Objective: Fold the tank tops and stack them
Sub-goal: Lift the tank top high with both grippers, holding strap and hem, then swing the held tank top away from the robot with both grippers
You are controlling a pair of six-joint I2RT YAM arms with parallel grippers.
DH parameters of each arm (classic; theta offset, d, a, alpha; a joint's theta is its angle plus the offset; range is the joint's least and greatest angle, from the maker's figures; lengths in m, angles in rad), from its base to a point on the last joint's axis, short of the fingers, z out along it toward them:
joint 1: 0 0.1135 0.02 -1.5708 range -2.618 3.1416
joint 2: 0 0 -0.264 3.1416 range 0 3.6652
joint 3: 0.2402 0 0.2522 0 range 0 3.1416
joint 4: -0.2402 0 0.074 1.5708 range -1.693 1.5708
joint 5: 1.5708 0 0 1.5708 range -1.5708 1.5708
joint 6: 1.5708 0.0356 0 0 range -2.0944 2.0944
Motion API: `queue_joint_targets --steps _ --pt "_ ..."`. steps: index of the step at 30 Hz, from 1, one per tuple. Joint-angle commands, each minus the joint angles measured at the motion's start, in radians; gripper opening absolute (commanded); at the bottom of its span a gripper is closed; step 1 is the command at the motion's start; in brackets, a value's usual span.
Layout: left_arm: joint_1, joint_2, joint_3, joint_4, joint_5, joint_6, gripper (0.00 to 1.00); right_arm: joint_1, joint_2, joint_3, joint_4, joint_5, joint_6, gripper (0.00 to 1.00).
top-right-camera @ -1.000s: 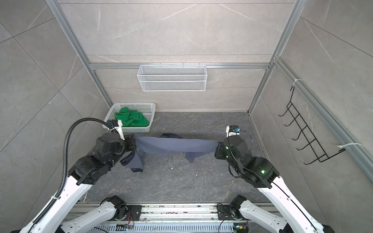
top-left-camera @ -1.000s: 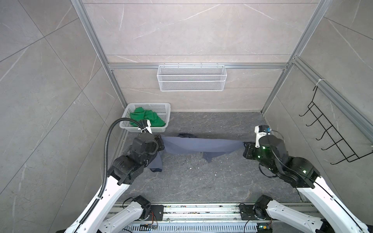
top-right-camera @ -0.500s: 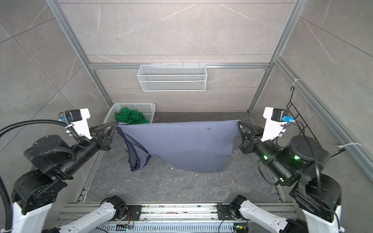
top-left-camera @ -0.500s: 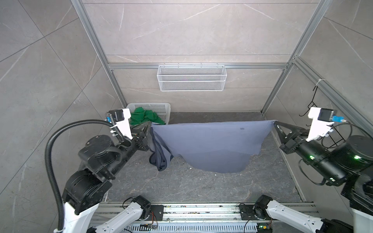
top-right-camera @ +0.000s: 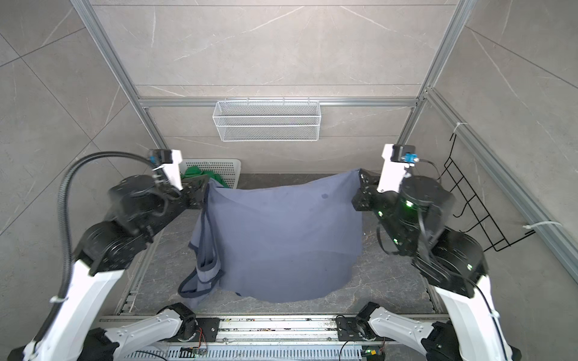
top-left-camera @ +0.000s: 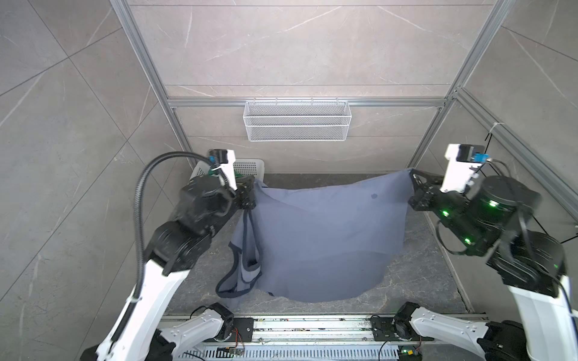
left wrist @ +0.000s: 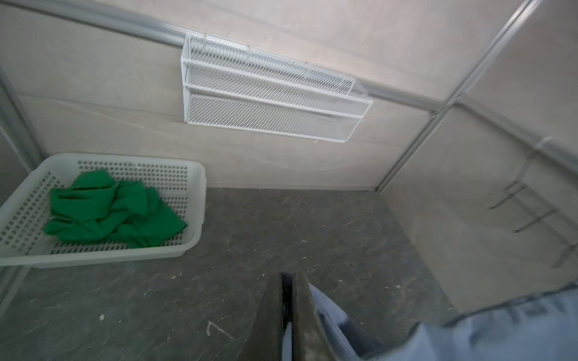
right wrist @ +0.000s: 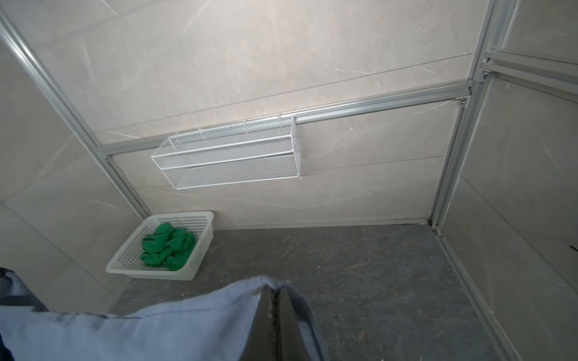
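**Risk check: blue tank top (top-left-camera: pixel 328 237) strung up between both arms**

Starting at the front rail (top-left-camera: pixel 312 325): the lower edge of the cloth sags down just behind it. From both top views I honestly can't tell if it brushes the grey tabletop (top-left-camera: pixel 422 281) or hangs just clear. On the left side the dark-trimmed straps (top-left-camera: pixel 247 259) dangle in a loose loop beside the main panel. That's my first worry. Lay it down like this and the straps probably get trapped under the body, so the fold comes out lumpy.

Further up, the left gripper (top-left-camera: pixel 250 190) is pinched tight on one end of the upper edge. The right gripper (top-left-camera: pixel 417 183) is clamped on the other end, and both wrist views show fabric caught between closed fingers. The upper edge droops in the middle, so nothing is taut. Each bite of cloth looks thin. A quick swing, or pulling the arms apart, could slip an end out, and then the whole thing slumps to one side.

Behind the left gripper sits the white basket (left wrist: pixel 93 254) with the green tank top (left wrist: pixel 109 212) crumpled inside, not yet dealt with. A forward sweep on that side could snag the basket. The wire shelf (top-left-camera: pixel 297 122) on the back wall is well out of the way.
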Motion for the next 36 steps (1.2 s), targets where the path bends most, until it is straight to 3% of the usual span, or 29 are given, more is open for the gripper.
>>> queue_joint_targets --steps 1,17,25,27,36 --pt "0.004 0.014 0.06 0.042 -0.063 0.035 0.0 0.003 0.014 0.024 0.035 0.082 -0.055 0.0" --pt "0.003 -0.328 0.001 0.224 0.318 0.076 0.0 0.003 -0.281 0.076 0.053 -0.224 -0.051 0.0" --pt "0.004 -0.303 0.05 0.277 0.539 -0.008 0.0 0.004 -0.261 0.13 0.025 -0.318 0.015 0.0" --pt "0.004 -0.275 0.045 0.271 0.509 -0.007 0.0 0.003 -0.242 0.111 0.029 -0.274 0.012 0.0" --pt "0.003 0.018 -0.028 0.191 0.055 0.054 0.0 0.003 -0.098 -0.154 0.166 0.136 -0.094 0.0"
